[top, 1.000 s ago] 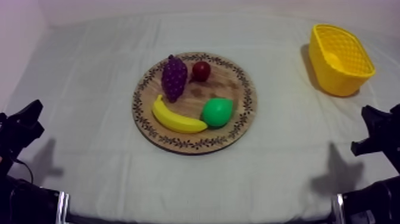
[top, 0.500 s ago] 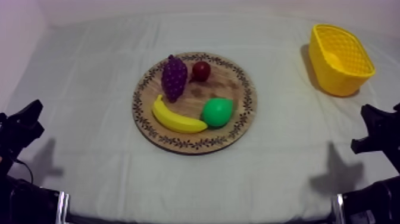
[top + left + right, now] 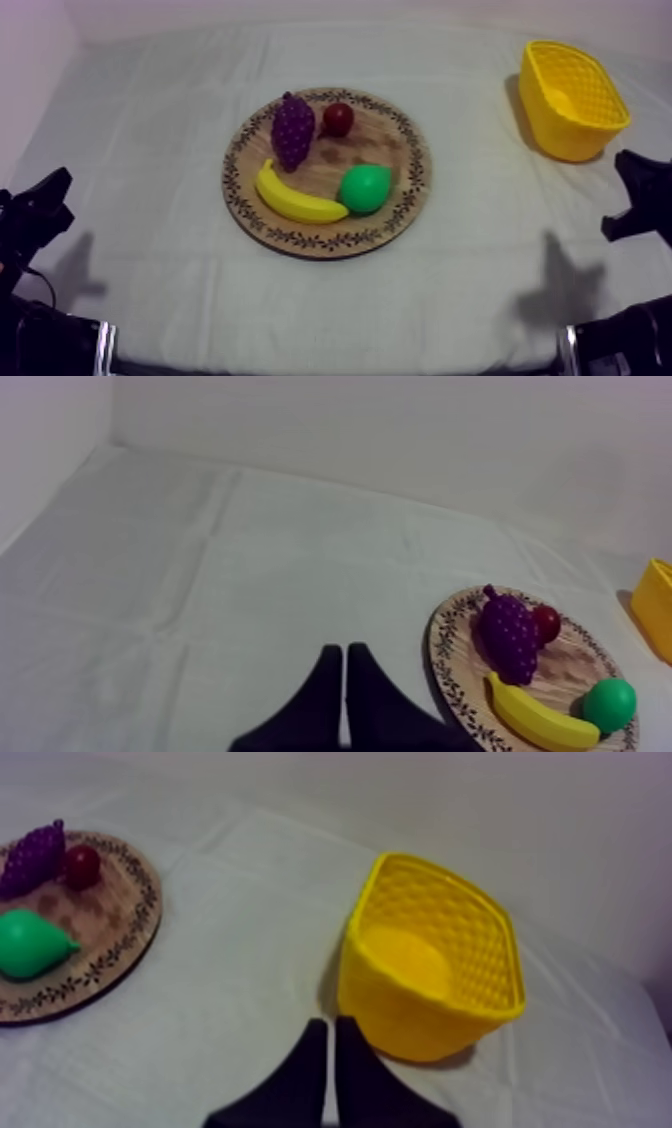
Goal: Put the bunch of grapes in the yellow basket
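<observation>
Purple toy bunch of grapes is seen lying untouched on a round wooden board with a patterned rim. Nothing of the task is judged done; lifting and carrying are left. A table under a grey-white cloth is backed by a pale wall. The board is set mid-table, and a yellow basket with lattice walls is stood well apart at the right. A yellow banana, green pear and small red fruit are laid near the grapes. Left gripper and right gripper are held well above the table, fingers pressed together, empty.
</observation>
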Action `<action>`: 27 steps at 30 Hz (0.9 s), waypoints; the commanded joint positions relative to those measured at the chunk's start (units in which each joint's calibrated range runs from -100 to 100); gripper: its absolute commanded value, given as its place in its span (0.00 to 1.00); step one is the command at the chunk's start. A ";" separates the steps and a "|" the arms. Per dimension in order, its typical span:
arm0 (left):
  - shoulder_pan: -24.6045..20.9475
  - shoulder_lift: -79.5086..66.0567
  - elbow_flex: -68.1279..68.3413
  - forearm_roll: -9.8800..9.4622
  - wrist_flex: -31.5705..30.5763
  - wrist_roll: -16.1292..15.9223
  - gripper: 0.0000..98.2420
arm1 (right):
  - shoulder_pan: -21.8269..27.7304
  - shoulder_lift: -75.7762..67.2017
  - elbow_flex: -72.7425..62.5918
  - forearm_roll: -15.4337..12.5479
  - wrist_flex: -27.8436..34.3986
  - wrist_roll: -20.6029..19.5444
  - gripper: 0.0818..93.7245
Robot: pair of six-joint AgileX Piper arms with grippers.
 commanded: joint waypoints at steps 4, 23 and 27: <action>0.00 0.00 -0.03 0.02 0.01 0.01 0.00 | -0.99 9.33 -13.49 1.16 2.07 -1.46 0.00; 0.00 0.00 -0.03 0.02 0.01 0.01 0.00 | -14.52 41.62 -52.03 7.58 13.71 -8.75 0.00; 0.00 0.00 -0.03 0.02 0.01 0.01 0.00 | -17.38 47.44 -60.39 8.20 17.21 -10.03 0.00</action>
